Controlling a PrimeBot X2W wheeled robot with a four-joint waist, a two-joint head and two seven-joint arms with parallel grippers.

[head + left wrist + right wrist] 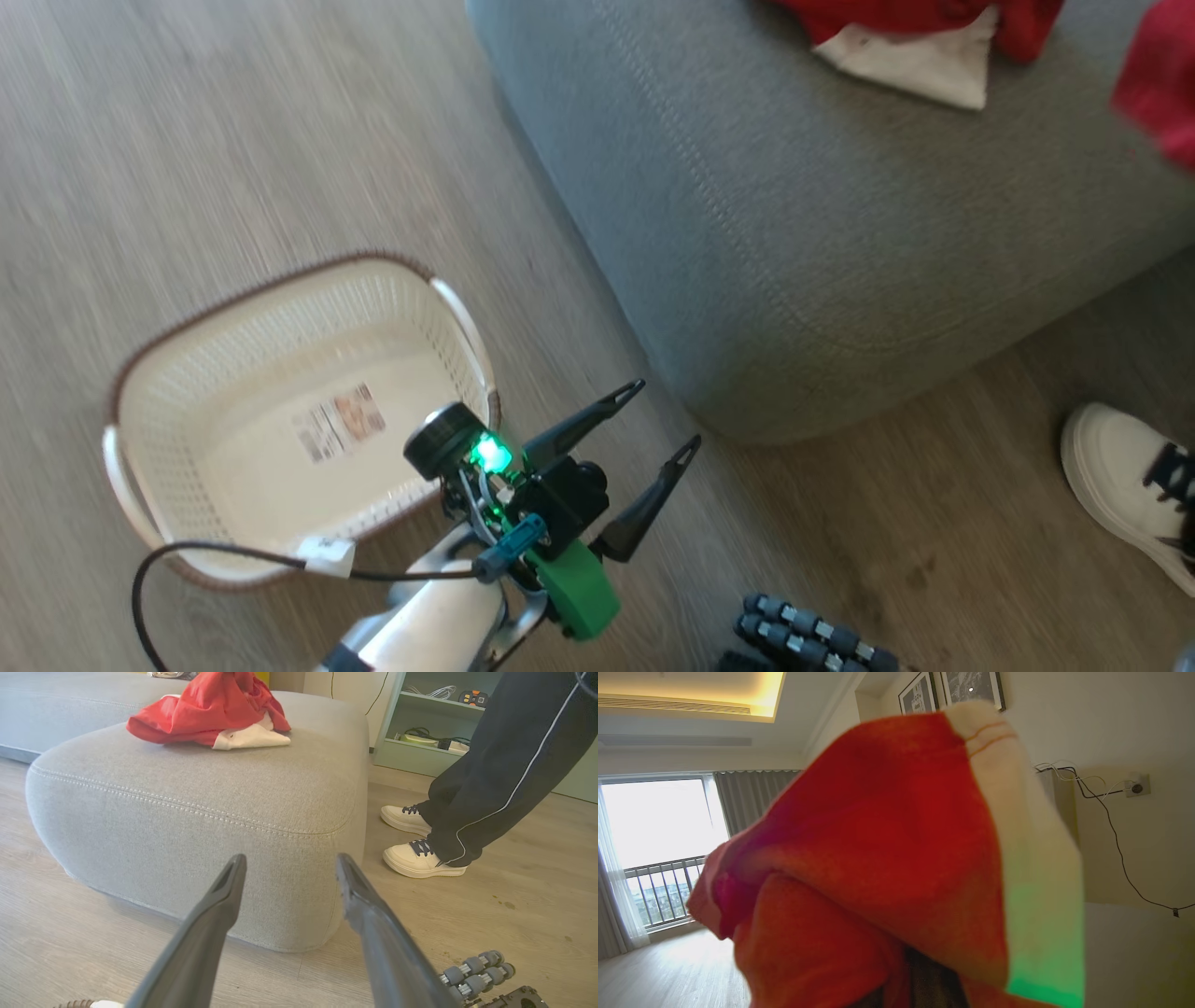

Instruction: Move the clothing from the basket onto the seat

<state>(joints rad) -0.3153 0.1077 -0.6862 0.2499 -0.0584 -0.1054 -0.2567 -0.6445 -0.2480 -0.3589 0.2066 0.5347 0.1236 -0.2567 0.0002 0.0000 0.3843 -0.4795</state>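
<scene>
Jaws: right gripper (pixel 924 984) clenched on the held garment (pixel 887 849), bunched, no clear long axis; left gripper (pixel 667 411) released, empty, beside the empty basket (pixel 280 275). The seat (pixel 840 233) lies ahead-right, so I judge the right arm nearer. 1 other garment (pixel 915 47) sits at the far edge and the near cushion is free. I'd watch the person's shoe (pixel 1120 476) by the corner.

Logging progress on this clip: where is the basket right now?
The basket stands empty on the wood floor at the lower left of the head view, just left of the open left gripper, with the grey seat to its upper right.
</scene>
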